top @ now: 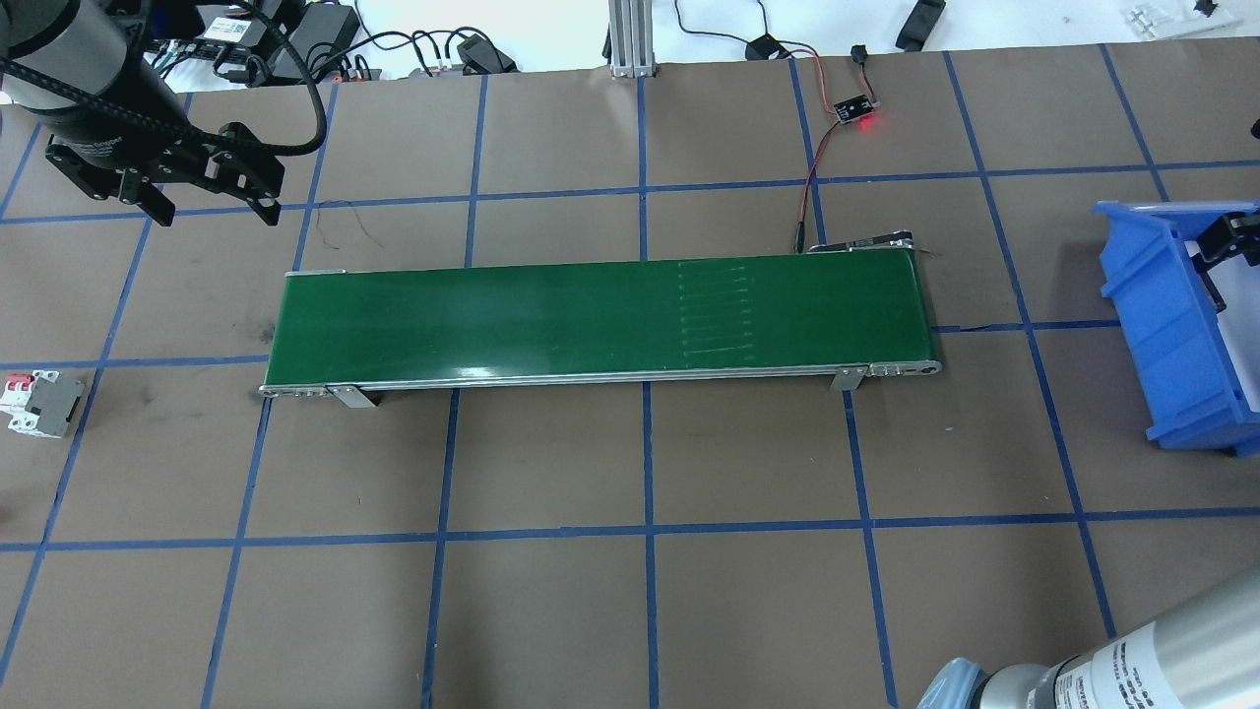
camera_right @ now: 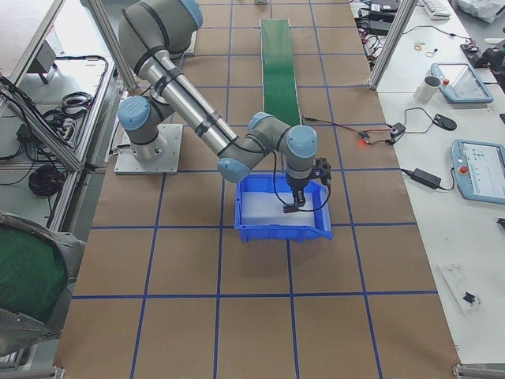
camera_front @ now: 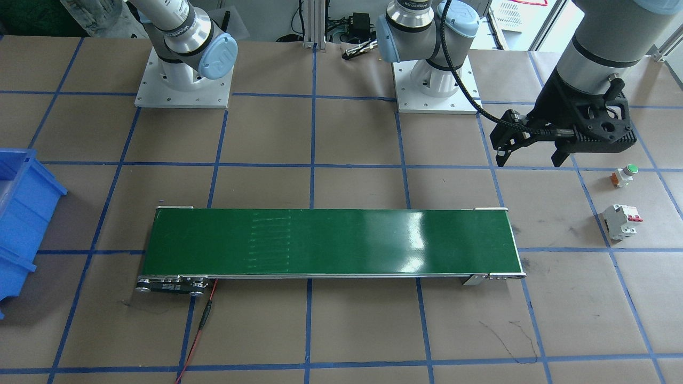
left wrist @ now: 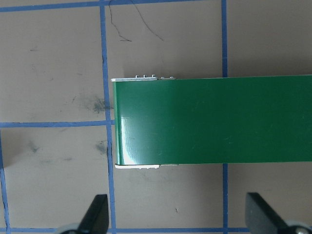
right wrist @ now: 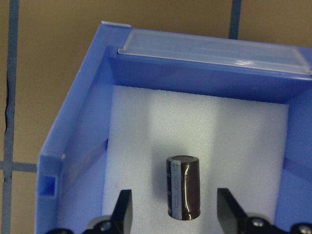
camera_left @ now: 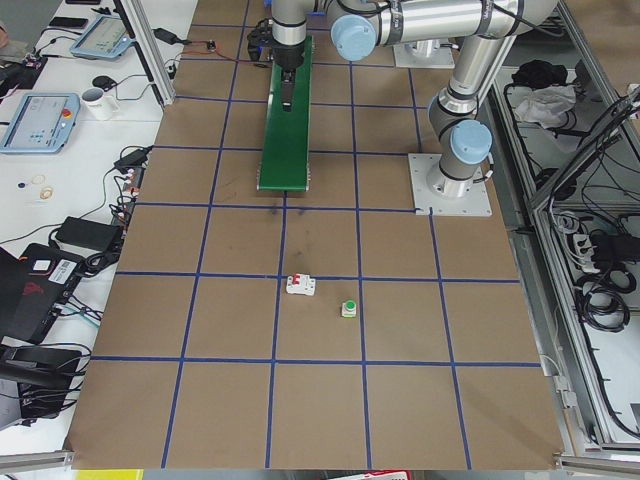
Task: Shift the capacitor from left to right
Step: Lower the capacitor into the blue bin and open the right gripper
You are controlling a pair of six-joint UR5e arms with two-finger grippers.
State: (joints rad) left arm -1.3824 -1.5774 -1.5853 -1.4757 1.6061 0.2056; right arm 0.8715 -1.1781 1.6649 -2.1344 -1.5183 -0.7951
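Observation:
The capacitor [right wrist: 184,187], a stubby dark cylinder with a grey stripe, lies on white foam inside the blue bin [right wrist: 73,136]. My right gripper [right wrist: 174,197] is open in the bin. Its fingers [right wrist: 124,209] stand either side of the capacitor with a gap on each side. The right gripper also shows over the bin in the exterior right view [camera_right: 292,207] and at the edge of the overhead view [top: 1216,241]. My left gripper [top: 215,209] is open and empty, hovering beyond the left end of the green conveyor [top: 591,315]. It also shows in the front view [camera_front: 531,159].
A white breaker with red levers [camera_front: 620,221] and a green-capped push button [camera_front: 625,175] lie on the table on my left side. The blue bin [top: 1171,325] stands at the right. A small sensor board with a red light [top: 854,108] sits behind the conveyor.

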